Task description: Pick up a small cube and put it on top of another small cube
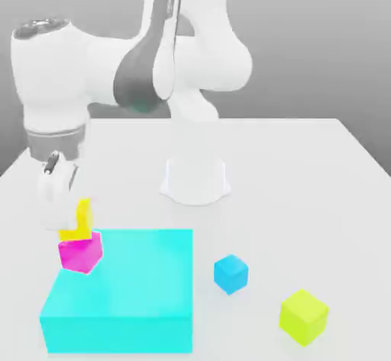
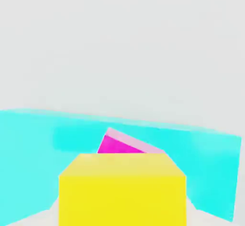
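Yellow cube [image 1: 79,224] sits on the magenta cube [image 1: 79,253], on top of the cyan block [image 1: 126,291]. Gripper [image 1: 58,214] is just beside the yellow cube; cannot tell whether it grasps or is released.

Glossy white rounded arm [image 1: 187,54] with dark grey joint seams and a white round base [image 1: 195,180].

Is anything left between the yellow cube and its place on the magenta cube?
Nothing visible: the yellow cube already sits on the magenta cube, on top of the cyan block; the gripper is right beside it.
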